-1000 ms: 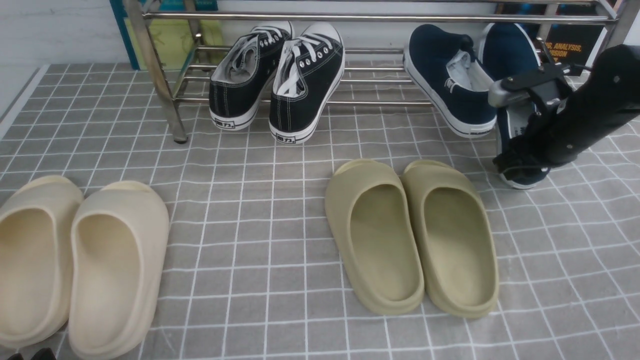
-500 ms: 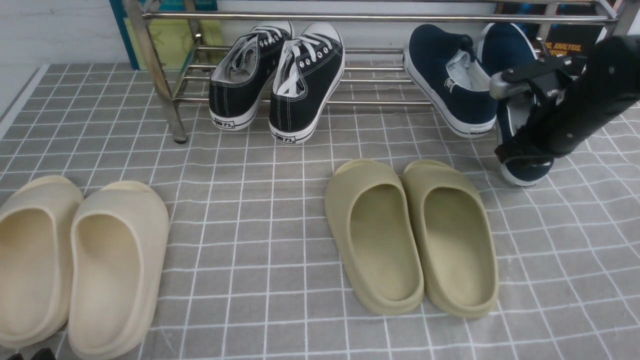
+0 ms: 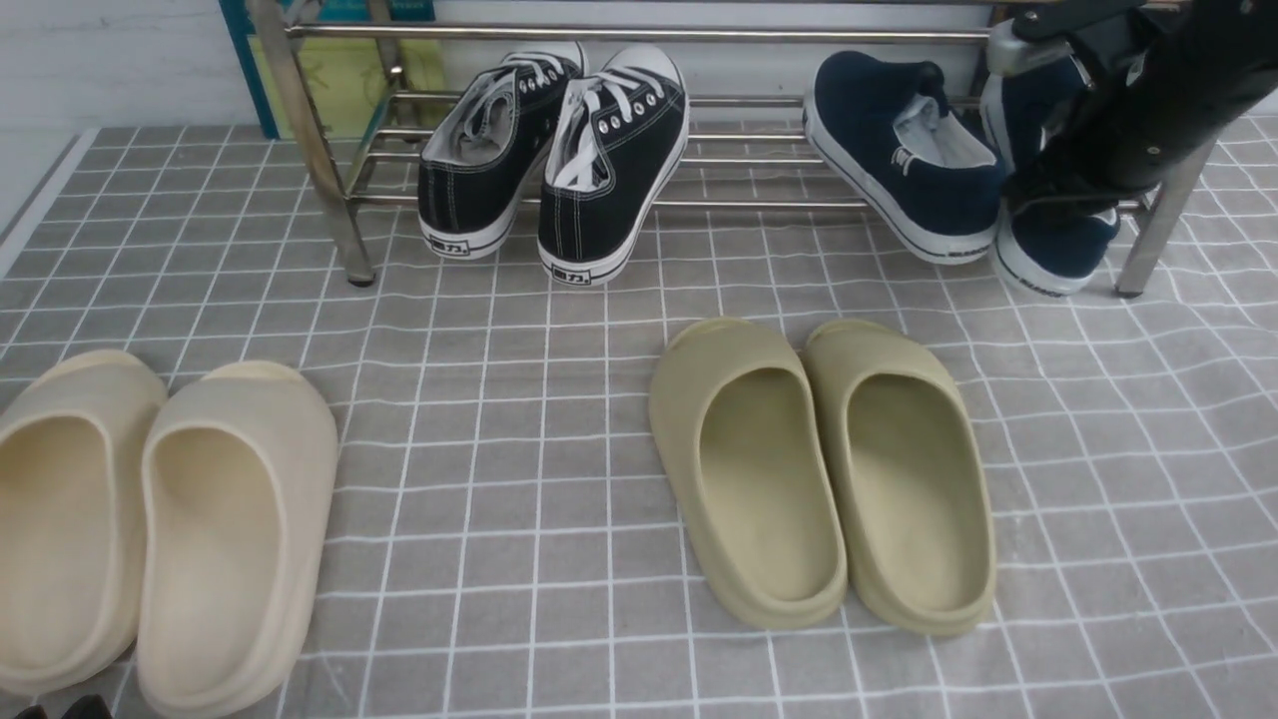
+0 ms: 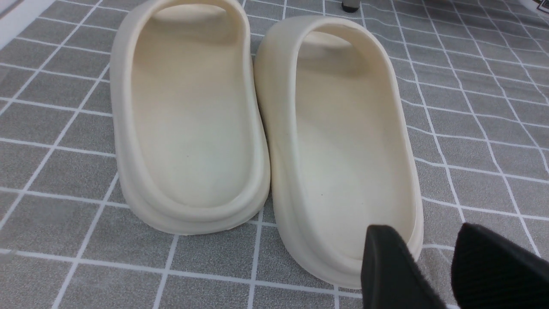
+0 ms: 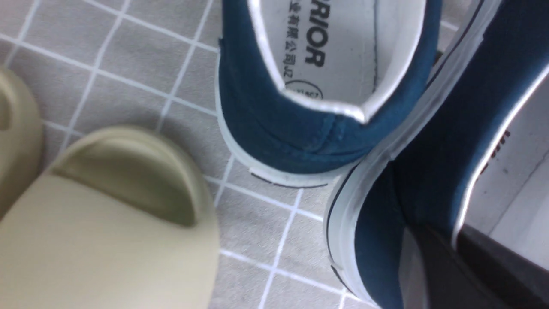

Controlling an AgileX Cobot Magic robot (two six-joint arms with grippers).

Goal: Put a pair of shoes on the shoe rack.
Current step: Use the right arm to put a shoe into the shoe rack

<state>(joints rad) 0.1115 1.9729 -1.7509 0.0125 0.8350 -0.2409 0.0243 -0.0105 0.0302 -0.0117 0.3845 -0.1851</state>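
Observation:
One navy slip-on shoe [image 3: 899, 150] [image 5: 279, 128] leans on the lower bars of the silver shoe rack [image 3: 639, 33], its heel down on the tiled mat. Right of it, my right gripper [image 3: 1053, 195] [image 5: 454, 253] is shut on the side wall of the other navy shoe [image 3: 1058, 255] [image 5: 429, 171], one finger inside and one outside. That shoe hangs heel-down just above the mat, in front of the rack's right end. My left gripper [image 4: 424, 229] stands open and holds nothing, low over the heel of a cream slipper.
A pair of black lace-up sneakers [image 3: 559, 150] rests on the rack's left half. Olive slippers [image 3: 819, 469] [image 5: 107, 214] lie mid-mat and cream slippers [image 3: 150, 519] [image 4: 188, 120] at the near left. The rack's right leg [image 3: 1158, 230] stands close beside the held shoe.
My right arm has risen and moved back toward the rack with the second navy shoe, lifting its heel off the mat. The first navy shoe's heel has shifted slightly right and back; nothing else has moved.

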